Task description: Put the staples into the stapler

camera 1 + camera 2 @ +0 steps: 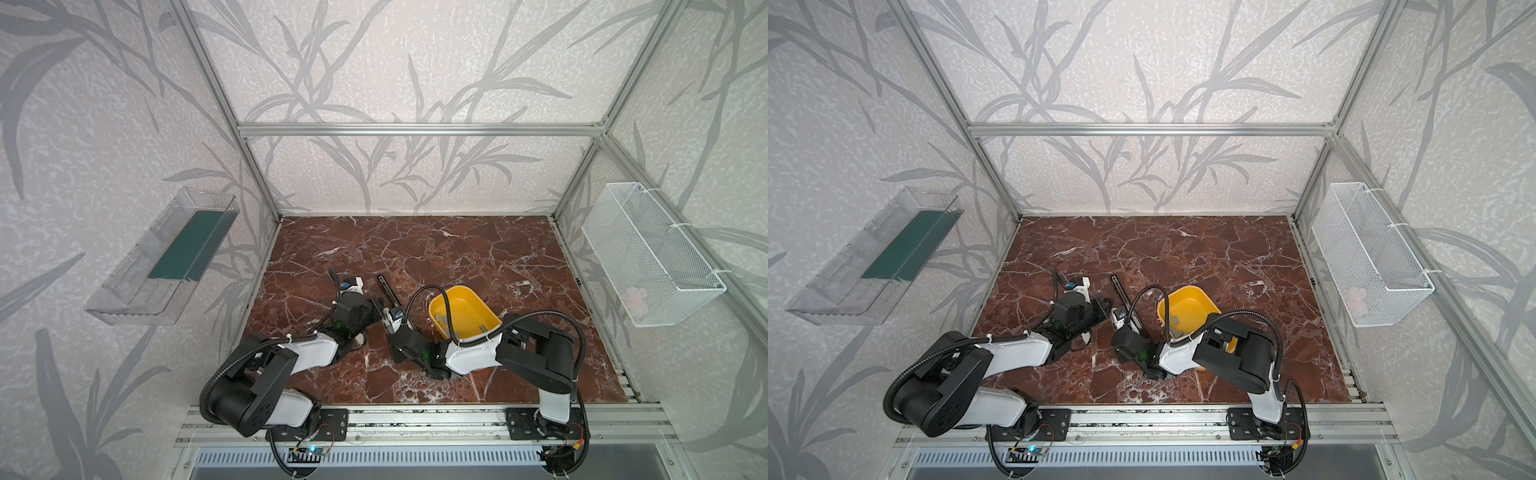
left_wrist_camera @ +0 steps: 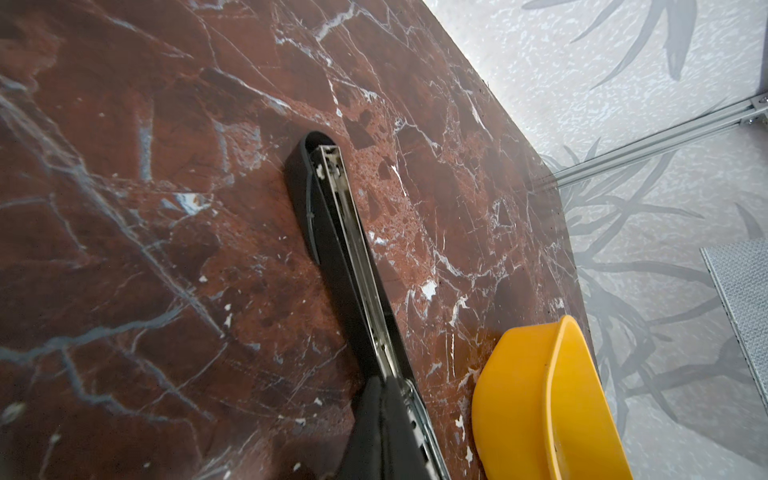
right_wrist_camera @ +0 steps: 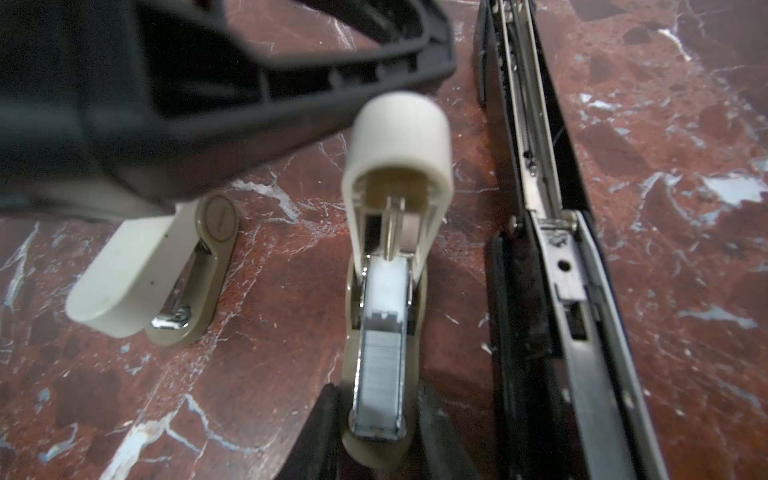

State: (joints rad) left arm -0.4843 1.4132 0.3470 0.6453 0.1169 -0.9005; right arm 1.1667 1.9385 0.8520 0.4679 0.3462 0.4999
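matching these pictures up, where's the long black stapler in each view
in a top view: black stapler mid-table, left of yellow bowl
in a top view: black stapler likewise left of yellow bowl
left wrist: black stapler through the middle, lying open, yellow bowl beside it
right wrist: black stapler beside open cream stapler; no bowl
landmark: yellow bowl

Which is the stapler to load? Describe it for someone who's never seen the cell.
On the red-brown marble table, look just left of the yellow bowl in both top views. The stapler is there, opened, held in the right gripper. Unlike the long black stapler and the shut cream stapler beside it, it is cream, short and open, its metal channel exposed.
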